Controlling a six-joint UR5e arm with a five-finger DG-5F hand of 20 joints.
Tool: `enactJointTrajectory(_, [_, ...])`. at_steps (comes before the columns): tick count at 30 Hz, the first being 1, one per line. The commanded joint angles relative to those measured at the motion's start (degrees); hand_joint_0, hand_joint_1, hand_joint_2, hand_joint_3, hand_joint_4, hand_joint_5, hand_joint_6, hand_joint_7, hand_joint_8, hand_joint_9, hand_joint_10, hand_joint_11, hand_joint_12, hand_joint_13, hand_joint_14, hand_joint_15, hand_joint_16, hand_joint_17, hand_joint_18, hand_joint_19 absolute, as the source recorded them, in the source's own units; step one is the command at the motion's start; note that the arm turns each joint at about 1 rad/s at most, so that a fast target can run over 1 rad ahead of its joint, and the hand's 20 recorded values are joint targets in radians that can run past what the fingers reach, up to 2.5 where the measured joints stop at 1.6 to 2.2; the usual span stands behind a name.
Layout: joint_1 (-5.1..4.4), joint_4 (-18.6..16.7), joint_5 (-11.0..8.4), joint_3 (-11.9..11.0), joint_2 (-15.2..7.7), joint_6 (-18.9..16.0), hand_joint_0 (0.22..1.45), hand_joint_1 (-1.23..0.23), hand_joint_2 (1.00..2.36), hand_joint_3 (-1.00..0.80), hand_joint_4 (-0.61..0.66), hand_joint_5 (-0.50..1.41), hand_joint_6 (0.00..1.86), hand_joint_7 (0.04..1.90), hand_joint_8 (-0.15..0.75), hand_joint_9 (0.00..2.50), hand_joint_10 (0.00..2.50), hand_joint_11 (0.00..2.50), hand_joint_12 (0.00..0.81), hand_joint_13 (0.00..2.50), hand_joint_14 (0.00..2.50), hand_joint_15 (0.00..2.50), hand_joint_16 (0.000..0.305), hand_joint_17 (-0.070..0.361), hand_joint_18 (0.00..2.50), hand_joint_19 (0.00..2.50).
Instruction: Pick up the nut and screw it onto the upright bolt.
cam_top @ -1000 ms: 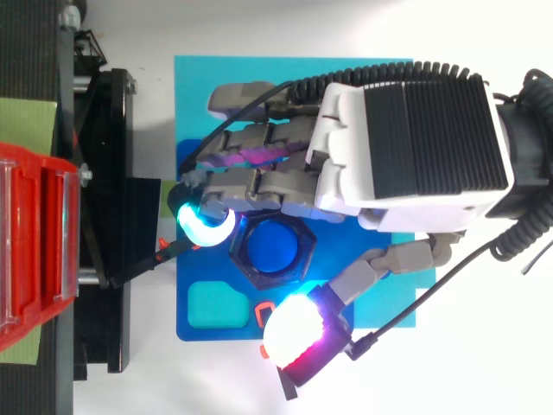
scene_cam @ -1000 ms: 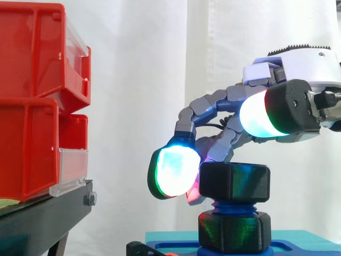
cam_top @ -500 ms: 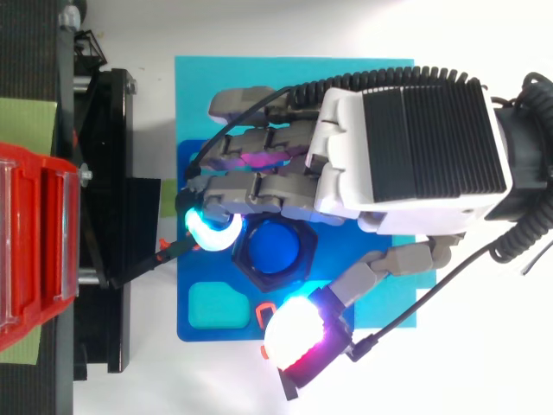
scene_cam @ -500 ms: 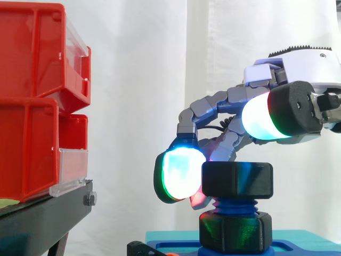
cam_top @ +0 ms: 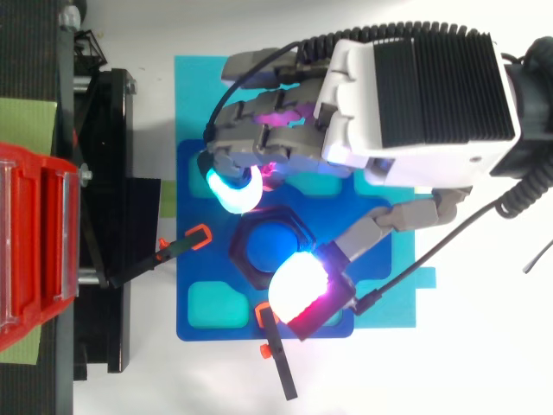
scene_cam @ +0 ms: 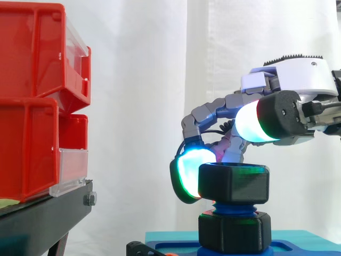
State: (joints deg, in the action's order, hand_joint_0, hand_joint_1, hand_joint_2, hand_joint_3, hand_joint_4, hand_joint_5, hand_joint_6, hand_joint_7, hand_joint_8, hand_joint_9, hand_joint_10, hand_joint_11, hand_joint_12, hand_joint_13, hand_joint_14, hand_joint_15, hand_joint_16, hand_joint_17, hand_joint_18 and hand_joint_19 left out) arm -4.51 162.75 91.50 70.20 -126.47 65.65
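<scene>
While the bins point(scene_cam: 32, 101) on their stand point(scene_cam: 42, 218) sit well apart and pose no hazard, the risk lies with the hand point(cam_top: 415, 95). It hangs over the blue plate point(cam_top: 203, 324) with its fingers curled round the nut point(scene_cam: 233, 182).

The nut sits on top of the bolt point(scene_cam: 234, 207), level by the look of it. A little blue thread shows between it and the black base point(scene_cam: 234, 232) below. One pad point(scene_cam: 189, 170) lies against the nut's side toward the bins. The thumb point(cam_top: 298, 290) overlaps the opposite edge from above. From the side, though, the thumb seems to ride higher than the nut, so I cannot be sure it presses.

If the grip is one-sided, a turn may only shove the nut sideways, tilting it and crossing the thread. The pad might also slip round a corner without turning it. Too much downward load could jam the first thread. Should the hand lift with the nut barely engaged, the nut could come away and drop onto the plate.
</scene>
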Motion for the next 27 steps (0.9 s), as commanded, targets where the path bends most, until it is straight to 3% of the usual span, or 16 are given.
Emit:
enactJointTrajectory(1, [0.73, -0.1, 0.7, -0.1, 0.0, 0.0, 0.51, -0.39, 1.0, -0.5, 0.17, 0.02, 0.5, 1.33, 0.312, 1.29, 0.01, 0.14, 0.29, 0.81, 0.0, 0.05, 0.031, 0.069, 0.41, 0.0])
enactJointTrajectory(11, [1.7, -0.7, 1.4, -0.1, 0.1, 0.0, 0.53, -0.41, 1.0, -0.5, 0.05, 0.08, 0.51, 1.4, 0.285, 1.85, 0.01, 0.33, 0.222, 1.2, 0.01, 0.15, 0.022, 0.049, 0.64, 0.03])
enactJointTrajectory(13, [1.79, -0.9, 1.4, 0.0, 0.1, 0.0, 0.53, -0.41, 1.0, -0.5, 0.05, 0.08, 0.51, 1.42, 0.285, 1.86, 0.01, 0.35, 0.223, 1.23, 0.01, 0.17, 0.021, 0.048, 0.65, 0.04])
enactJointTrajectory(17, [1.79, -0.9, 1.4, -0.1, 0.1, 0.0, 0.52, -0.39, 1.0, -0.5, 0.13, 0.02, 0.5, 1.31, 0.295, 1.68, 0.01, 0.34, 0.244, 1.12, 0.0, 0.15, 0.024, 0.054, 0.6, 0.03])
enactJointTrajectory(21, [1.79, -1.4, 1.4, -0.2, 0.1, 0.0, 0.5, -0.39, 1.0, -0.5, 0.21, -0.06, 0.5, 1.01, 0.293, 1.38, 0.01, 0.27, 0.292, 0.92, 0.0, 0.12, 0.03, 0.068, 0.52, 0.05])
enactJointTrajectory(27, [1.26, -1.6, 1.4, -0.7, 0.1, 0.0, 0.47, -0.4, 1.0, -0.5, 0.17, -0.14, 0.5, 0.72, 0.273, 1.03, 0.0, 0.04, 0.324, 0.66, 0.0, 0.04, 0.041, 0.092, 0.4, 0.07])
